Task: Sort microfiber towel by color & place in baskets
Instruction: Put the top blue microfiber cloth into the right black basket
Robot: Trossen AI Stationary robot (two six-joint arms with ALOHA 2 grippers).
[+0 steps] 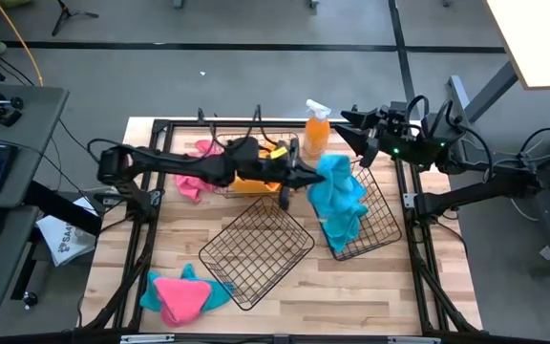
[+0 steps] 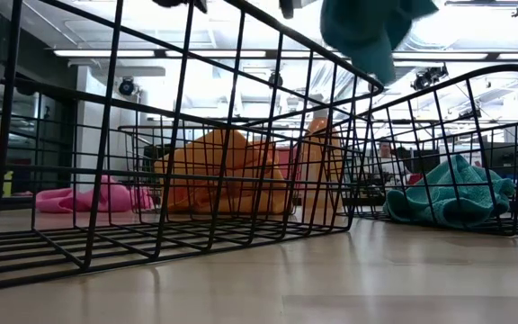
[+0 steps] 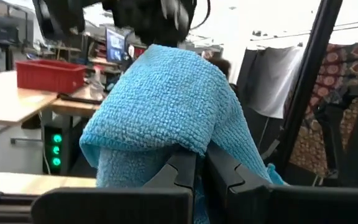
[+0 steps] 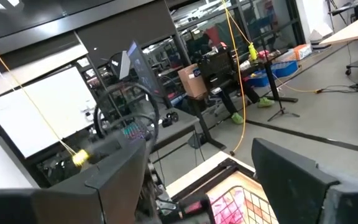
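Observation:
My left gripper (image 1: pixel 306 178) reaches across the table from the left and is shut on a teal-blue towel (image 1: pixel 335 182). The towel hangs over the right basket (image 1: pixel 382 218), where another teal-blue towel (image 2: pixel 452 193) lies on the bottom. The far basket (image 1: pixel 225 187) holds a yellow-orange towel (image 2: pixel 223 175). The middle basket (image 1: pixel 256 248) stands tilted and holds nothing. A pink towel (image 1: pixel 194 183) lies on the table by the far basket. A pink towel (image 1: pixel 181 298) on a teal-blue one lies at the near left. My right gripper (image 4: pixel 197 180) is open, raised at the far right. My left gripper pinches the teal-blue towel between its two fingers (image 3: pixel 185 168) at a bunched fold (image 3: pixel 194 140). It comes roughly level from the table's left. The towel is lifted clear and hangs slack below and past the fingers, above the right basket.
An orange spray bottle (image 1: pixel 316 129) with a white trigger stands at the far edge between the arms. Black frame rails (image 1: pixel 418 239) run along the table's sides. Bare wood shows at the table's near right.

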